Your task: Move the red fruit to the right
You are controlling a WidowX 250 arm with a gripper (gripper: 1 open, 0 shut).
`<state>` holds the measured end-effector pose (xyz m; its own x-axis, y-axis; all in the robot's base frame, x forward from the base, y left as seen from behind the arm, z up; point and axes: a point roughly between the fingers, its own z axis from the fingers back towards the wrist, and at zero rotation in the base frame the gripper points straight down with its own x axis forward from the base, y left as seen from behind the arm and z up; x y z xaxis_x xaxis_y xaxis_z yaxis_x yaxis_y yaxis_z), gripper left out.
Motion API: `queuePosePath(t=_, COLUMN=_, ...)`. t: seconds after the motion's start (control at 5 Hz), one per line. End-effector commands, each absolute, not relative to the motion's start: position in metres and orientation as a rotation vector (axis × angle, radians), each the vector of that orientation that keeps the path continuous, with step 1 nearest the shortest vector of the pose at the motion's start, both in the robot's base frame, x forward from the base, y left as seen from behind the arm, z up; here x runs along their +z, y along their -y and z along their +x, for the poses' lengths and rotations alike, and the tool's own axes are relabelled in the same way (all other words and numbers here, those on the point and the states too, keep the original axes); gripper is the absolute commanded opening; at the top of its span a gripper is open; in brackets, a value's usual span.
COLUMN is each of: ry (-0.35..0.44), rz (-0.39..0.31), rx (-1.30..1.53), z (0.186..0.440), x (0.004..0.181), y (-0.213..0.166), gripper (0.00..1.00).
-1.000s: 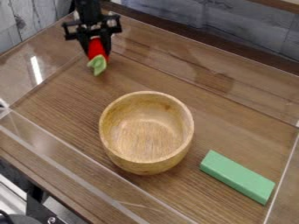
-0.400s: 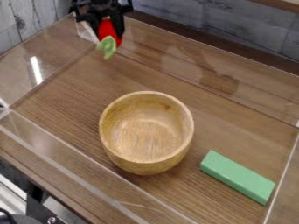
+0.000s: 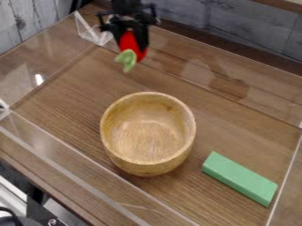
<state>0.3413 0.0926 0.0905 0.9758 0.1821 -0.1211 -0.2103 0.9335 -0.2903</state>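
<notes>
The gripper point(image 3: 130, 40) hangs at the top of the view, left of centre, above the far part of the wooden table point(image 3: 71, 97), and its dark jaws are pinched on the fruit point(image 3: 129, 47). The fruit is held clear of the table, with no part of it touching the surface. Its red body sits up between the jaws, and its light green cap point(image 3: 124, 60) pokes out below them. The long axis runs steeply, close to upright, leaning a little so that the cap end points down and slightly to the left in the view, while the red end points up into the gripper. The sides of the red body are covered by the jaws near the top, and they stand out clearly from it. The fruit hangs beyond the bowl point(image 3: 147, 132) and well apart from it, roughly over the bowl's far-left side as seen from here. The bowl stands upright near the middle of the table. A flat green block point(image 3: 239, 177) lies on the table at the lower right, just beside the bowl but not touching it, its long side running diagonally. Clear walls point(image 3: 48, 44) surround the table.
</notes>
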Motion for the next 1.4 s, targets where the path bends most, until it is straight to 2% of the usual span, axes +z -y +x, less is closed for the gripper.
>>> queuePosePath(t=0.0, ry=-0.006, rz=-0.299, rx=0.119, z=0.346, x=0.125, y=-0.064, gripper=0.0)
queuePosePath(t=0.4, ry=-0.013, rz=-0.325, rx=0.073, z=0.345, x=0.106, y=0.001, gripper=0.0)
queuePosePath(t=1.0, ry=-0.009, rz=-0.351, rx=-0.033, z=0.343, x=0.1, y=0.047, gripper=0.0)
queuePosePath(t=1.2, ry=-0.014, rz=-0.345, rx=-0.066, z=0.344, x=0.085, y=0.067, gripper=0.0)
